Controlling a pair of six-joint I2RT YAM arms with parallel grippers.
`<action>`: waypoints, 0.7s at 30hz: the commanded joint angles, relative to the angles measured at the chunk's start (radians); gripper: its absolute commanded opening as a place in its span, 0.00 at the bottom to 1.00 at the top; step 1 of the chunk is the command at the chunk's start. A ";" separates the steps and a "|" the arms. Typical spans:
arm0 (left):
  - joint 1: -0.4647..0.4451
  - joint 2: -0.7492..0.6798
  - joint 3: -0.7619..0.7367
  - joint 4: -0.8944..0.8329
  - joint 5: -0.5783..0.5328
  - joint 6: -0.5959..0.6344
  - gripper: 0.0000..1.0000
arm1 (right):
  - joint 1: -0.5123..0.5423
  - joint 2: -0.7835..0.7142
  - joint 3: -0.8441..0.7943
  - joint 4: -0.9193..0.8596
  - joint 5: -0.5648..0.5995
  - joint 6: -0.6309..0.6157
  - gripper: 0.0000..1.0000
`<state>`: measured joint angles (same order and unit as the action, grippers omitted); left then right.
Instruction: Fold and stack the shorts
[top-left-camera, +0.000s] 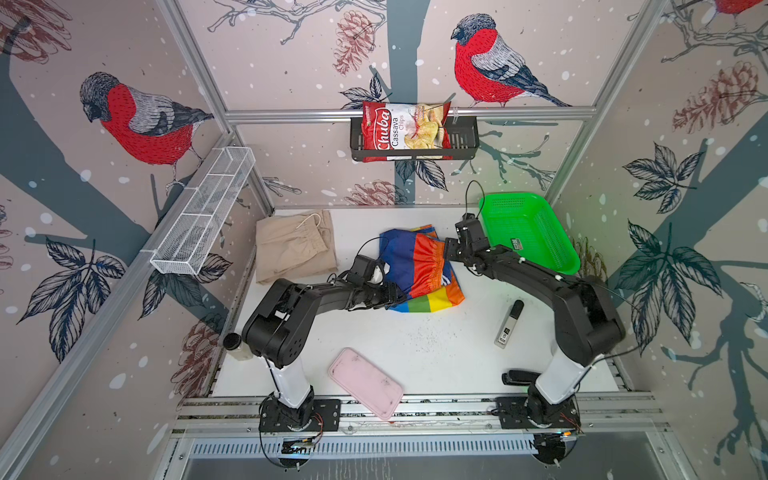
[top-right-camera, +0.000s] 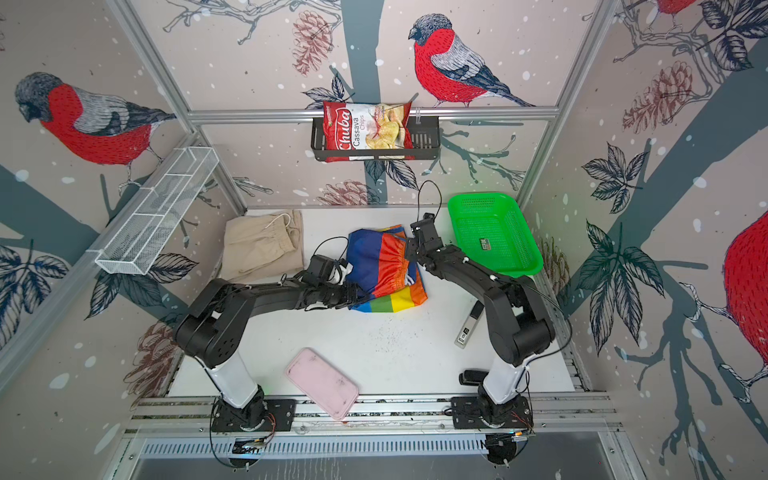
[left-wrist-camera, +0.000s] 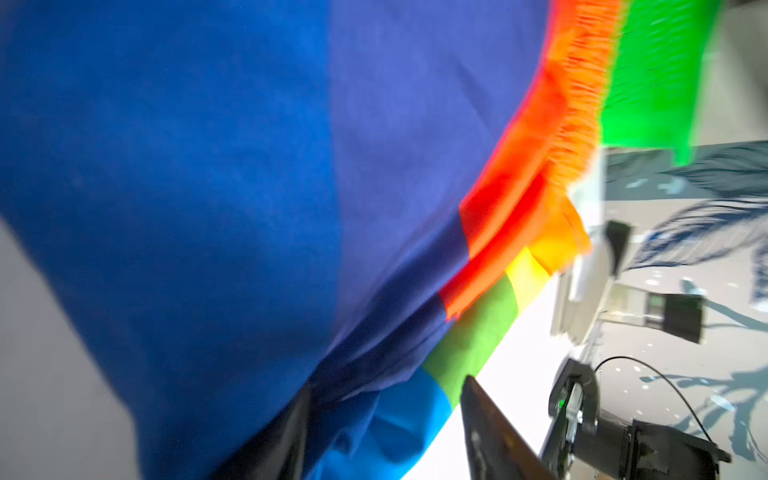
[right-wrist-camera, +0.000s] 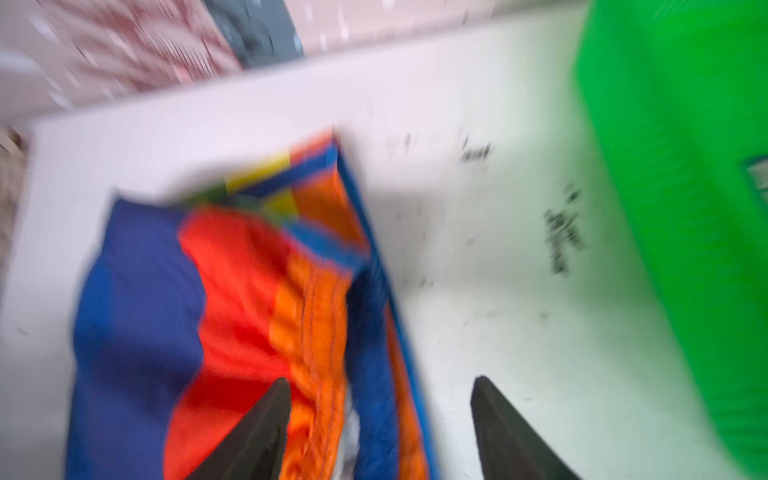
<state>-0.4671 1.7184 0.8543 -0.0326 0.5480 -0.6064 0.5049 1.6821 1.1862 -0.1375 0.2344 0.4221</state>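
The striped shorts (top-left-camera: 415, 266) (top-right-camera: 378, 266) lie loosely folded mid-table, orange waistband uppermost. The beige shorts (top-left-camera: 295, 245) (top-right-camera: 262, 247) rest folded at the back left, apart from them. My left gripper (top-left-camera: 397, 293) (top-right-camera: 357, 293) is at the striped pair's near left edge. In the left wrist view, blue cloth (left-wrist-camera: 208, 166) drapes over one finger of the open left gripper (left-wrist-camera: 386, 386); the other finger stands clear. My right gripper (top-left-camera: 449, 249) (top-right-camera: 411, 249) is open at the waistband's right end. In the right wrist view the right gripper (right-wrist-camera: 382, 379) straddles the shorts' (right-wrist-camera: 137, 291) edge without pinching it.
A green mesh basket (top-left-camera: 528, 232) (top-right-camera: 494, 232) stands just right of the right gripper. Nearer the front lie a pink tray (top-left-camera: 365, 382), a grey-and-black tube (top-left-camera: 509, 324) and a small black object (top-left-camera: 517, 377). A capped jar (top-left-camera: 235, 345) sits by the left arm's base.
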 joint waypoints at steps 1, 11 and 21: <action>0.003 -0.102 0.047 -0.204 0.016 0.005 0.64 | 0.041 -0.076 -0.007 0.006 0.100 -0.014 0.72; 0.189 -0.431 0.029 -0.323 -0.094 0.004 0.68 | 0.429 -0.081 -0.083 0.224 0.250 -0.202 1.00; 0.400 -0.385 -0.140 -0.294 -0.029 0.000 0.73 | 0.630 0.231 0.002 0.251 0.178 -0.253 0.99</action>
<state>-0.0807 1.3071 0.7334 -0.3458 0.4675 -0.6189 1.1149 1.8648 1.1664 0.0780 0.4465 0.1909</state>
